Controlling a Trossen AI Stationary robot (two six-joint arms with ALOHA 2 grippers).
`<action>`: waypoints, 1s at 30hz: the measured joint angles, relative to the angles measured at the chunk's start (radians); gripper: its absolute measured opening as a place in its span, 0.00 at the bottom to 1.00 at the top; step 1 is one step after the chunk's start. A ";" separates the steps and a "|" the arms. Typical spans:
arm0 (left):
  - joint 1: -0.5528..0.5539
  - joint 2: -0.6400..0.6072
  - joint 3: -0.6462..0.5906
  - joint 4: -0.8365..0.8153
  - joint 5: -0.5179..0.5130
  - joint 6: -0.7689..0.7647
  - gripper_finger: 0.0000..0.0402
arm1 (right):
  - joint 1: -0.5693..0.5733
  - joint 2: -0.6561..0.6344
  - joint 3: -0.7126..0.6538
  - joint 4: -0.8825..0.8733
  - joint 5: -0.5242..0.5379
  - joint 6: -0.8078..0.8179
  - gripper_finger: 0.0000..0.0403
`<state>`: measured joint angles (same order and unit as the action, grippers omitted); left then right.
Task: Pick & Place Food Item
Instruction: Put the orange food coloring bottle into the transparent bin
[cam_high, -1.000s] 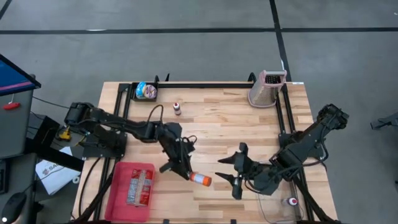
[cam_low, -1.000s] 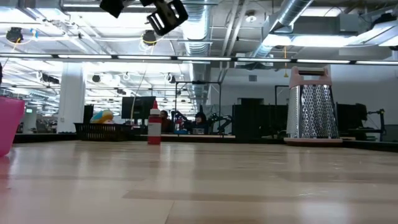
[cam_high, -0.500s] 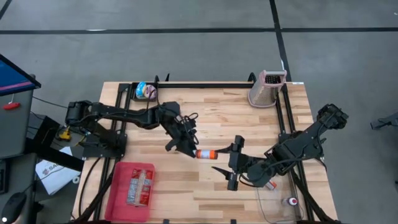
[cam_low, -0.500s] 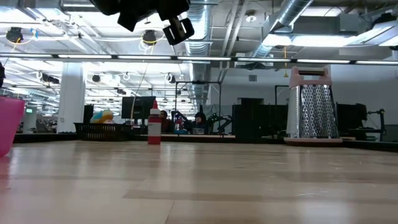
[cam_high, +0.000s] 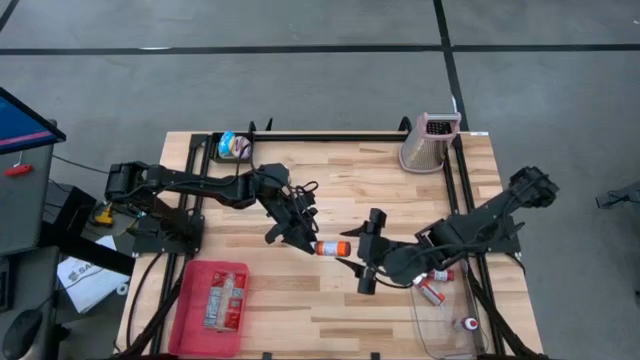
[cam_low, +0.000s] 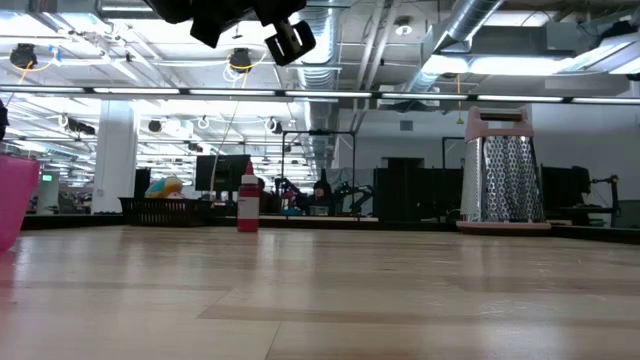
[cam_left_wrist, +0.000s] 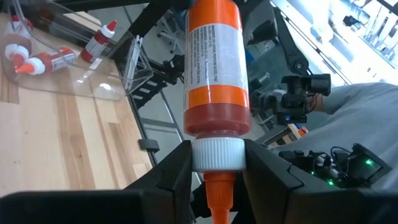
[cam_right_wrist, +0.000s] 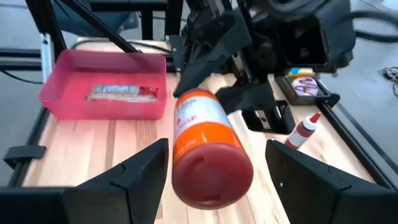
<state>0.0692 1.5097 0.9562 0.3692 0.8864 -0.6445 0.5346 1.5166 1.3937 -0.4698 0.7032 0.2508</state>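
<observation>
Sauce bottle (cam_high: 331, 247) mid-table, pinched at its cap by the left gripper (cam_high: 303, 240)!
Right gripper (cam_high: 364, 252) gapes wide at its three o'clock; pink bin (cam_high: 188, 300) at seven holds a packet (cam_high: 223, 299).

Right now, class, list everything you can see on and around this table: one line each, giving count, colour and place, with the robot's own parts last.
Sauce bottle: one, orange with white label and cap, held above the table's middle.
Pink bin: one, near left corner, holding a packaged item.
Packaged item: one, red and clear, inside the bin.
Grater: one, metal with pink top, far right corner.
Small bottle: one, red with white cap, far side.
Basket: one, black, holding colourful items, far left corner.
Clear tray: one, near right corner, holding small red bottles.
Left gripper: fingers clamped on the bottle's cap.
Right gripper: fingers open either side of the bottle's base.
</observation>
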 joint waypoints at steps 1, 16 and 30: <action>0.000 0.000 0.000 0.000 -0.001 0.000 0.28 | -0.004 0.003 0.000 -0.003 -0.001 0.000 0.65; 0.000 0.000 0.000 -0.001 -0.003 0.002 0.29 | -0.027 0.030 -0.001 0.023 -0.053 0.036 0.60; -0.001 0.000 0.000 -0.009 -0.011 0.035 0.30 | -0.032 0.030 -0.001 0.055 -0.094 0.028 0.31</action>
<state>0.0685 1.5101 0.9558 0.3602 0.8749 -0.6097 0.5030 1.5463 1.3926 -0.4143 0.6096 0.2783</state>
